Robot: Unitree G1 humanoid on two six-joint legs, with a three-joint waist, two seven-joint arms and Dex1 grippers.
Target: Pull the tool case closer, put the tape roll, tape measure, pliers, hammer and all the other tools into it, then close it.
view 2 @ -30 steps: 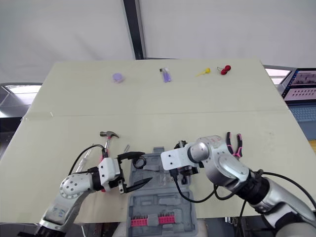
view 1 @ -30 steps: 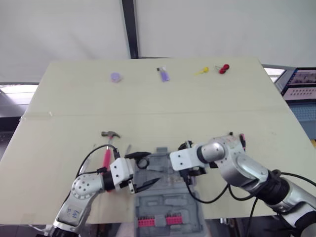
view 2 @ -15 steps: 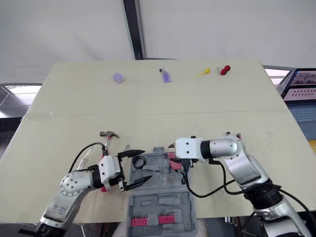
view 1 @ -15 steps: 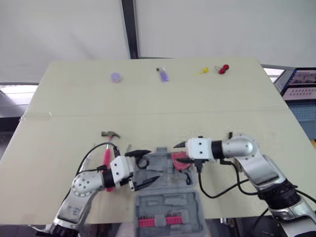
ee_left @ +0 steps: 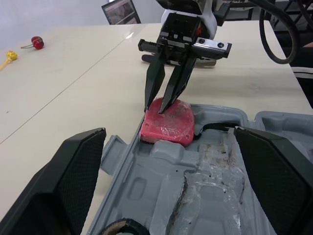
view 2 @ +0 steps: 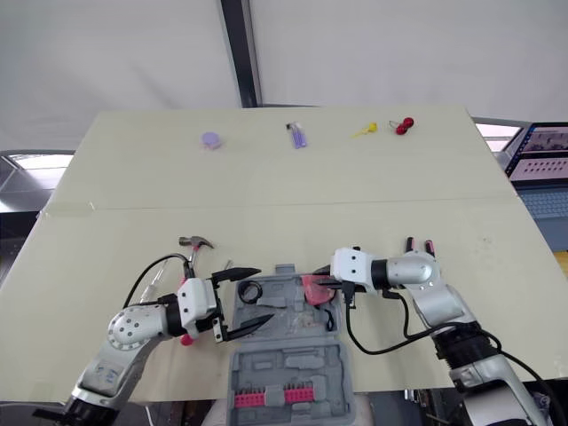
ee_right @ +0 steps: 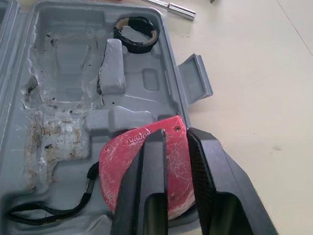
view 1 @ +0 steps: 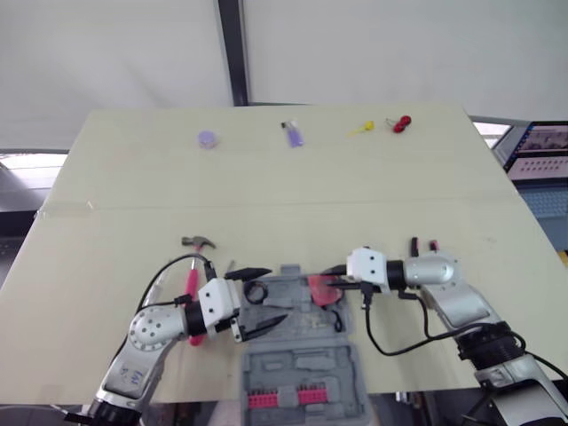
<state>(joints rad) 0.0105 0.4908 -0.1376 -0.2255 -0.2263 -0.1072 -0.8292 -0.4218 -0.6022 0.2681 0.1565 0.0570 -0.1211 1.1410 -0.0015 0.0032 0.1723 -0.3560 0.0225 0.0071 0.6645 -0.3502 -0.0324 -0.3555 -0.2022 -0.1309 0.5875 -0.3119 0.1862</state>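
Note:
The grey tool case (view 1: 297,359) lies open at the table's near edge. A red tape measure (view 1: 321,288) rests in its far right corner, its black strap trailing inside. My right gripper (view 1: 327,275) hovers at the tape measure's top, fingers (ee_left: 155,83) drawn almost together with its edge between them. My left gripper (view 1: 271,297) stands wide open over the case's left side, around the black tape roll (view 1: 256,291) lying in the tray. The pink-handled hammer (view 1: 197,244) lies left of the case. The pink pliers (view 1: 423,246) lie beyond my right forearm.
A small metal bit (view 1: 229,266) lies by the case's far left corner. Along the table's far edge sit a purple disc (view 1: 208,138), a purple tool (view 1: 294,135), a yellow piece (view 1: 362,129) and a red one (view 1: 401,122).
My right arm has drawn back to the right, its fingers closing from wide at the tape measure in the case. The left arm has stayed put.

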